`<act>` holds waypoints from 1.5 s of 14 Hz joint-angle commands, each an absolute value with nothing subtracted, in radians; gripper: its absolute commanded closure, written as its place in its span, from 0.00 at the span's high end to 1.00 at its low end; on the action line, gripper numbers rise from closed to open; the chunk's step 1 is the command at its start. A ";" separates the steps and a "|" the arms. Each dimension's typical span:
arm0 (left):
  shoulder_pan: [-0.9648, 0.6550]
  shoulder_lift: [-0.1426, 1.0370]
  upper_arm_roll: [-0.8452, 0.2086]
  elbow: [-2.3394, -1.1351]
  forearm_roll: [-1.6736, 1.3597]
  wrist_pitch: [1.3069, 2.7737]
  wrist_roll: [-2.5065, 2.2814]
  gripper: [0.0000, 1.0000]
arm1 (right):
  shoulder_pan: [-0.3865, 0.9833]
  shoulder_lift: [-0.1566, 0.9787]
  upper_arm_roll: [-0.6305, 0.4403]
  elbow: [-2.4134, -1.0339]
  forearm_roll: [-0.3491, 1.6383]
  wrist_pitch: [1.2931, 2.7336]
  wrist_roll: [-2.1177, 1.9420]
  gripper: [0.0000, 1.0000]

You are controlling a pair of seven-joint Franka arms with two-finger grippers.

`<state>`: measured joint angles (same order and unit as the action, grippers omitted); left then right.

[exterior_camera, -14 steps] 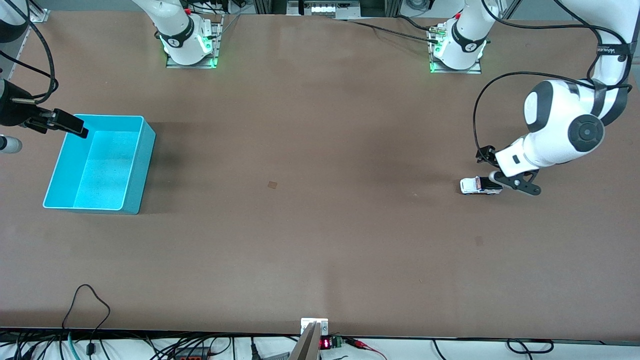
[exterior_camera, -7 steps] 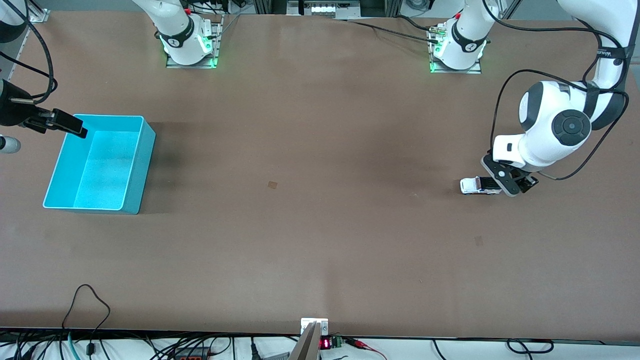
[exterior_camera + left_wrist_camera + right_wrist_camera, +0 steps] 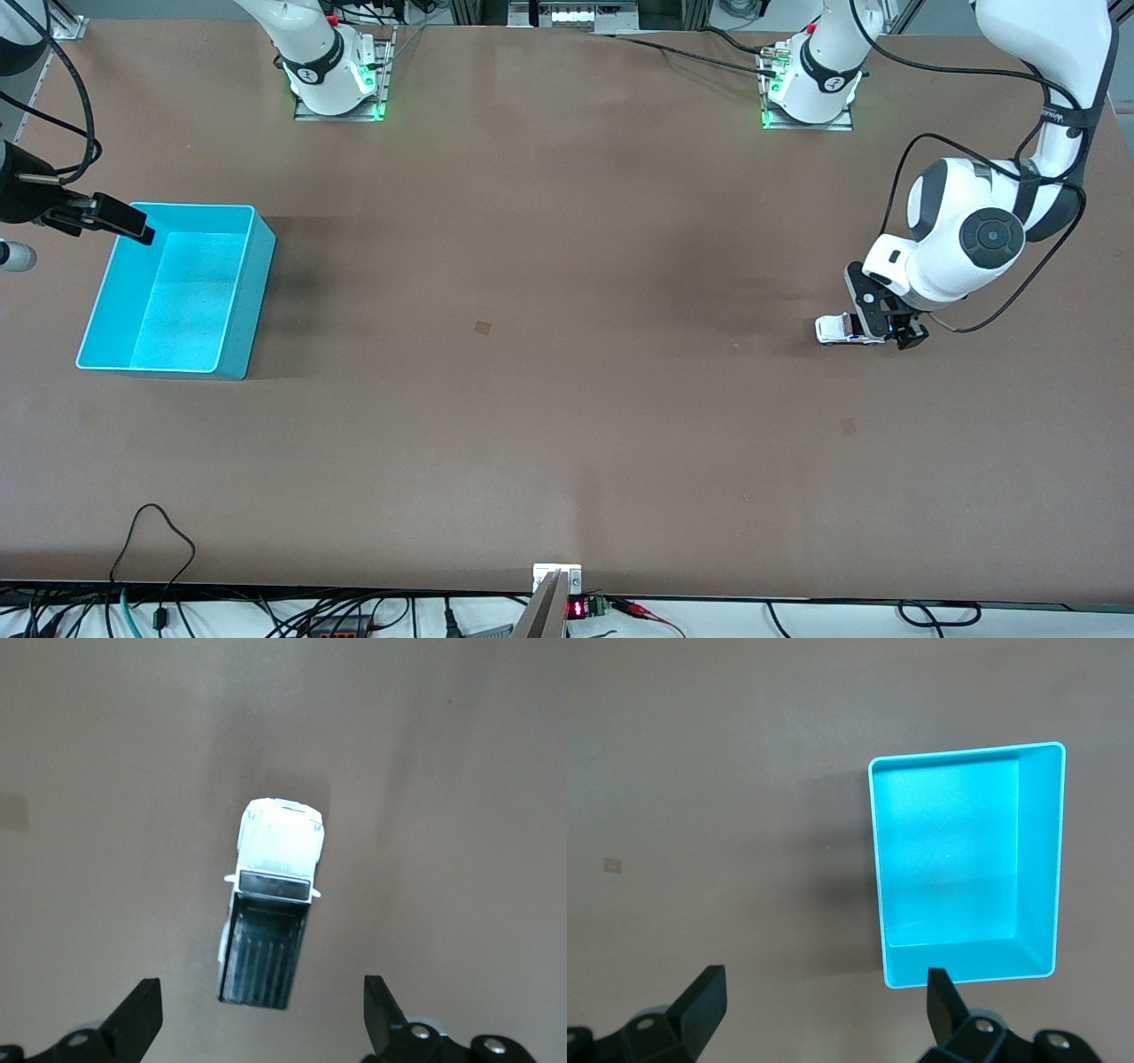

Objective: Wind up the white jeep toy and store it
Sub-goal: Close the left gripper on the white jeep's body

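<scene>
Left gripper (image 3: 886,330) poised over the tiny boxy white jeep toy (image 3: 837,329) with black open cargo bed, fingers spread to straddle its rear.

Toy at centre right of the front view, on the brown table (image 3: 567,399); right gripper (image 3: 133,229), fingers spread, waits over the open teal plastic bin (image 3: 259,292), upper left.

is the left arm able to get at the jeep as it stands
Probably yes. The left gripper hangs open right over the jeep, which sits on bare table with nothing beside it. In the left wrist view the fingers stand wide, the jeep's rear between them.
</scene>
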<state>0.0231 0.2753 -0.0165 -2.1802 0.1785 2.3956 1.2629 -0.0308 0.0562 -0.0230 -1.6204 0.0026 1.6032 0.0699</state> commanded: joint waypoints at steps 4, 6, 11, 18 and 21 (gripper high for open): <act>0.038 0.331 -0.021 -2.184 0.199 2.471 1.399 1.00 | -0.035 0.051 -0.026 -1.617 0.018 1.595 0.052 1.00; 0.051 0.345 -0.021 -2.190 0.199 2.471 1.399 1.00 | -0.035 0.051 -0.026 -1.617 0.018 1.595 0.052 1.00; 0.058 0.351 -0.034 -2.191 0.199 2.473 1.401 1.00 | -0.035 0.051 -0.026 -1.617 0.018 1.595 0.054 1.00; 0.078 0.368 -0.040 -2.191 0.199 2.508 1.414 1.00 | -0.037 0.051 -0.028 -1.617 0.018 1.595 0.052 1.00; 0.080 0.377 -0.040 -2.191 0.199 2.508 1.414 1.00 | -0.037 0.051 -0.028 -1.617 0.018 1.594 0.052 1.00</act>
